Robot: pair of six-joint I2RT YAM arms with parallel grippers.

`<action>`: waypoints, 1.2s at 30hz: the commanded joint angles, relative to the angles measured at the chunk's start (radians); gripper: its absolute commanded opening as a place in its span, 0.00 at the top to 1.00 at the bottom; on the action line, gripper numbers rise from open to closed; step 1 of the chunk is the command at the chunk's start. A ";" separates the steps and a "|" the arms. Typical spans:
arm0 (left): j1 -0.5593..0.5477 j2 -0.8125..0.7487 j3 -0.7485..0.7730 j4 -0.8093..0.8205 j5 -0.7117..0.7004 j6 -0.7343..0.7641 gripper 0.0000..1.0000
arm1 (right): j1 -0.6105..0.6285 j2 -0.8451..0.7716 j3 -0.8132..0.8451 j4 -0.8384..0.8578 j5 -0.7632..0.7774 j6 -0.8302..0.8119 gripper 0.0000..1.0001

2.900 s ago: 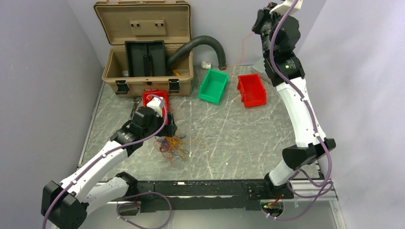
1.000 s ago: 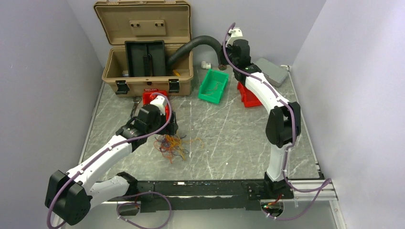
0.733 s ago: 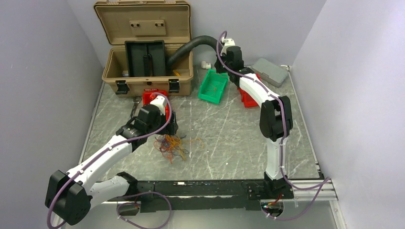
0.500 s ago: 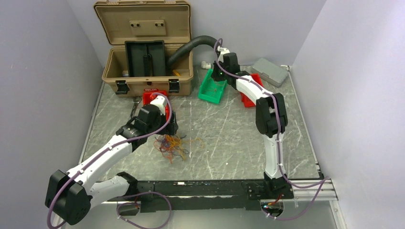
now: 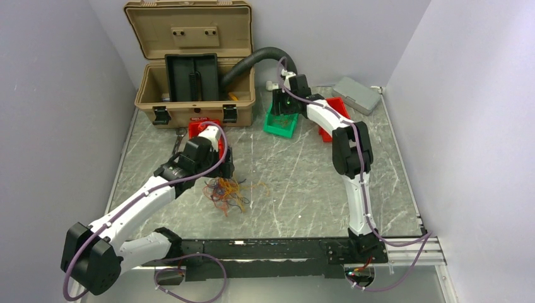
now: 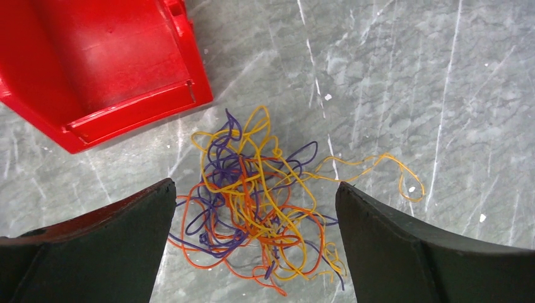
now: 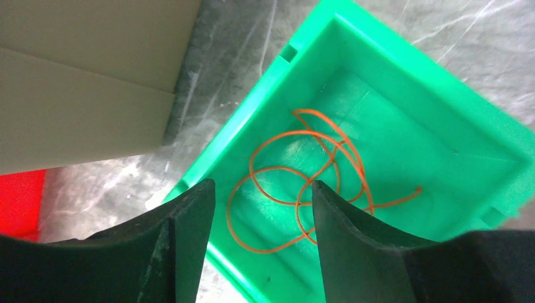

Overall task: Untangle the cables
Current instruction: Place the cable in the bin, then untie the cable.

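Note:
A tangle of thin orange, yellow and purple cables (image 5: 227, 192) (image 6: 258, 202) lies on the grey marble table. One yellow strand trails off to the right. My left gripper (image 5: 222, 169) (image 6: 255, 185) hovers just above the tangle, open wide, its fingers on either side and nothing between them. My right gripper (image 5: 282, 108) (image 7: 262, 184) hangs open over the green bin (image 5: 277, 128) (image 7: 404, 60). A single orange cable (image 7: 303, 170) lies coiled loose on the bin's floor, free of the fingers.
An open tan toolbox (image 5: 189, 63) stands at the back left, with a black corrugated hose (image 5: 258, 58) arching from it. One red bin (image 5: 203, 128) (image 6: 107, 69) sits just behind the tangle. Another red bin (image 5: 335, 108) and a grey box (image 5: 356, 95) are at the back right.
My right arm has swung left and down from high at the back to the green bin, and its jaws have opened. The orange cable now rests in the bin. The left gripper barely moved.

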 commanded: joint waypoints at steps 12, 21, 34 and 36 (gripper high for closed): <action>0.010 0.047 0.047 -0.152 -0.001 -0.068 0.00 | 0.060 -0.487 -0.292 0.042 -0.055 0.008 0.25; 0.011 0.032 -0.024 -0.116 0.058 -0.085 0.12 | 0.226 -0.739 -0.817 0.281 -0.100 0.102 0.30; 0.010 0.049 -0.050 -0.045 0.122 -0.079 0.16 | 0.362 -0.733 -1.025 0.342 -0.056 0.160 0.02; 0.010 0.042 -0.056 -0.040 0.123 -0.079 0.16 | 0.383 -0.722 -1.027 0.322 -0.027 0.162 0.02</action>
